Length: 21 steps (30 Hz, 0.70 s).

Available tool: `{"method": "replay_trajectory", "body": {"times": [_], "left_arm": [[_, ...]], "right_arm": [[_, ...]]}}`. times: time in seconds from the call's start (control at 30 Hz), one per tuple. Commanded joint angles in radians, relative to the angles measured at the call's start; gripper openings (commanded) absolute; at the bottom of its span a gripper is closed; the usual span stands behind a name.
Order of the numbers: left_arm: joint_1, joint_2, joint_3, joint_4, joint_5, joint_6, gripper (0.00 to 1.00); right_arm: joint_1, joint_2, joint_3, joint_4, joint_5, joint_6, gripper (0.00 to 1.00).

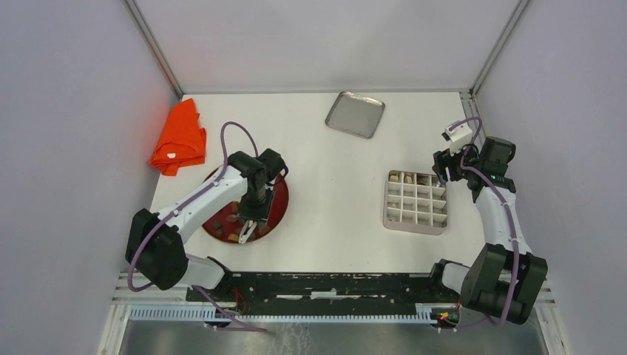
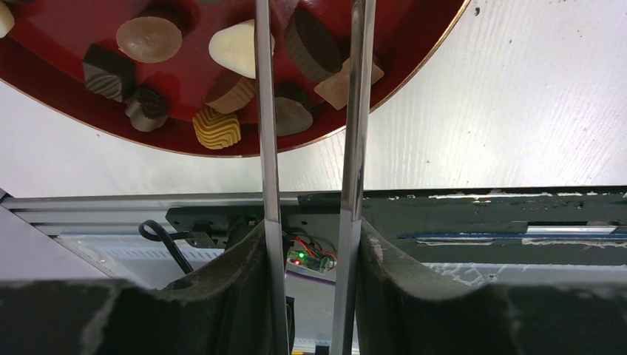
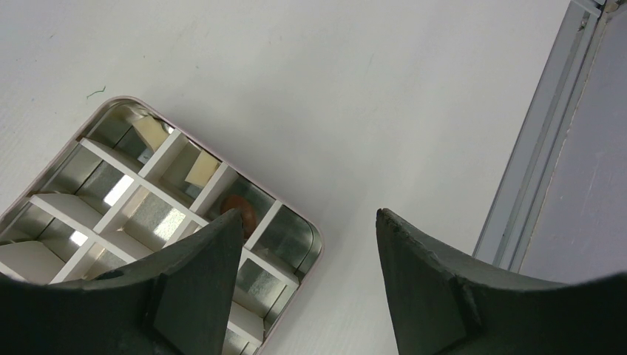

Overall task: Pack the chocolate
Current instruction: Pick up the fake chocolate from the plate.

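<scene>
Chocolate [image 2: 151, 37]: most of it lies loose on the red plate [image 1: 281, 205], at about 9 o'clock from table [image 1: 333, 163] centre. I count roughly ten pieces in the left wrist view. They are dark ridged squares, a tan cup, a cream-white teardrop and a ribbed caramel one at the plate's near rim. All are single, none stacked.

Left gripper [image 1: 248, 231] hangs over the plate's 6 o'clock edge, pointing down and toward me. Its two long metal blades [image 2: 266, 148] stand parted with a clear gap. A dark round piece [image 2: 314, 48] and a dark domed one [image 2: 292, 117] lie between them. Neither is pinched. The tan square [image 2: 333, 87] is partly covered by the right-hand blade (contact unclear from here). Blade tips run off the top of the wrist view.

A few pieces are already in the divided tin [image 1: 415, 228] at 3 o'clock. Two pale ones and a brown round one [image 3: 238, 207] sit one per cell in the row along the tin's 12 o'clock edge.

Right gripper [image 3: 308, 222] hovers above the tin's 1 o'clock corner. Its fingers are spread wide with nothing between them and bare table below.

Further out, a shallow metal lid [image 1: 355, 114] lies flat at 12 o'clock, well apart from the tin. A crumpled orange cloth [image 1: 180, 138] lies at 10 o'clock, near the plate but not touching it.
</scene>
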Motion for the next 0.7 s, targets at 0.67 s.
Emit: {"method": "replay_trajectory", "body": {"times": [0.67], "left_arm": [[0.005,-0.147,0.090,0.081,0.098,-0.031,0.02]], "right_arm": [[0.003,0.010,0.029,0.008,-0.027,-0.009,0.72]]}}
